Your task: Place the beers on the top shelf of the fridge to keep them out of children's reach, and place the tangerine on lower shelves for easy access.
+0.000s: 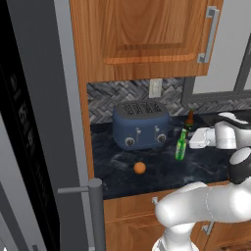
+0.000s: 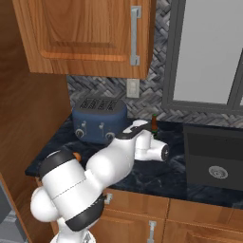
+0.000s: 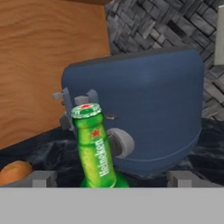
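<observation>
Green bottle (image 3: 94, 148) stands upright on the dark countertop (image 1: 211, 169) before the blue toaster (image 1: 141, 125), between the fingers of our open hand (image 3: 112, 177), so we can grip its neck. Nearby lies the tangerine (image 1: 139, 168).

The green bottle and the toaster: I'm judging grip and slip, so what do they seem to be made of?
The green bottle looks like glossy translucent glass: see-through green neck with soft highlights, printed lettering, and a metal-looking crimped cap. The toaster looks like blue painted metal or plastic with a satin sheen; which one is unclear. Its knobs look like grey plastic. Everything is rendered, so these are appearances only.
</observation>
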